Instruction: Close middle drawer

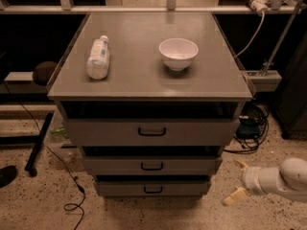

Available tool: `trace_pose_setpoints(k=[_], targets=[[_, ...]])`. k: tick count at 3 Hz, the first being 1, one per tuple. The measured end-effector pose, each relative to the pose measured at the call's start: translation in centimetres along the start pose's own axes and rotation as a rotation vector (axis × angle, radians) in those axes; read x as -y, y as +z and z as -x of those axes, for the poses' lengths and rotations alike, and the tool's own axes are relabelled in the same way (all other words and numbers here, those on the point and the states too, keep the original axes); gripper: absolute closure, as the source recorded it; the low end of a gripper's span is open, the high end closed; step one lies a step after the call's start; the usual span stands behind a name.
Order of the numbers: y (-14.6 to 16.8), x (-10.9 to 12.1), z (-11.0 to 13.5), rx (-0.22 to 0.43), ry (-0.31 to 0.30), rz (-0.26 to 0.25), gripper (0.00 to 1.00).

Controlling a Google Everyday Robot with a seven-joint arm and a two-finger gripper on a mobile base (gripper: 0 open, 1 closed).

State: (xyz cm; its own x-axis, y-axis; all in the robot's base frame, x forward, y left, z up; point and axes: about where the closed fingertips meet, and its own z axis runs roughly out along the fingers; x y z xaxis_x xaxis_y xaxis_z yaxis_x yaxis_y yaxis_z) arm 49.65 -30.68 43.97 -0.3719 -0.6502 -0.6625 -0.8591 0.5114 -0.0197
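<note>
End effector (238, 180) hovering right of middle drawer (152, 166), spread open, empty. Looking like backing away from drawers; next needing push on front.

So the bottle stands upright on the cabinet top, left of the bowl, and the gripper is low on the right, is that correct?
Not quite: the camera view shows the bottle lying on its side, left of the bowl. The gripper is low on the right, as said.

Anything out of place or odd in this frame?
The white labelled bottle lies on its side on the grey cabinet top, beside an upright white bowl. The pale two-finger gripper sits low right, open, clear of the grey middle drawer.
</note>
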Motion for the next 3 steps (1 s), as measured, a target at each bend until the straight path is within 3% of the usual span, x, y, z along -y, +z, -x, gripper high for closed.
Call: trace_pose_setpoints(k=[1,2,3], targets=[[-2.4,0.6,-1.3,-0.01,0.019,-0.024,0.0],[-6.5,0.3,-1.9,-0.001,0.022,-0.087,0.0],[-6.6,0.4,-2.0,-0.001,0.023,-0.088,0.0]])
